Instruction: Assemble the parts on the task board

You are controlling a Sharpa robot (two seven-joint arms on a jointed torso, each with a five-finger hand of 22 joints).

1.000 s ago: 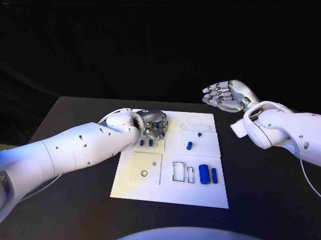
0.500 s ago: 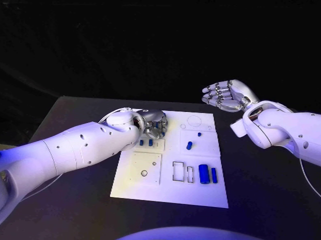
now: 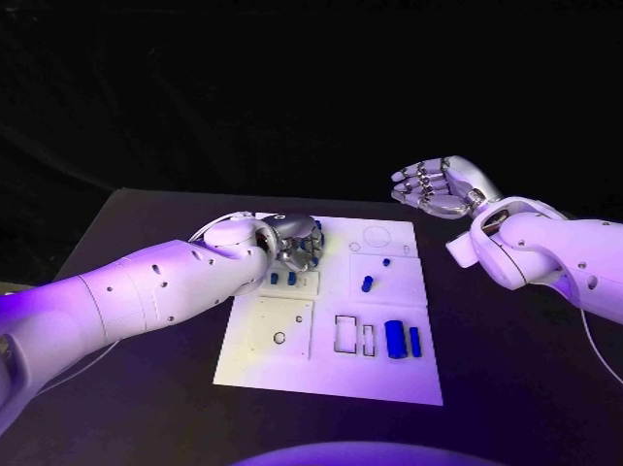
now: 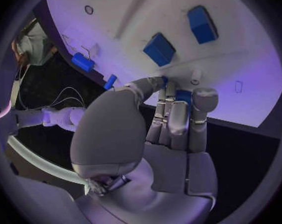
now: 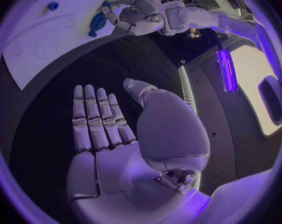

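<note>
1. Nothing has visibly moved since the earlier frames: both arms and all parts stay where they were
2. Left robot hand (image 3: pixel 298 241) hangs over the far left corner of the task board (image 3: pixel 333 374), fingers curled around a small blue part (image 4: pixel 183 96) held at the fingertips
3. Right robot hand (image 3: pixel 442 186) floats off the task board's far right corner, above the black worktop (image 3: pixel 521 388), fingers straight and spread, holding nothing
4. Two small blue pieces (image 3: pixel 282 278) lie on the task board just nearer than the left robot hand
5. One blue peg (image 3: pixel 368 283) lies mid-board, and two longer blue blocks (image 3: pixel 404 341) stand side by side at the near right of the task board
</note>
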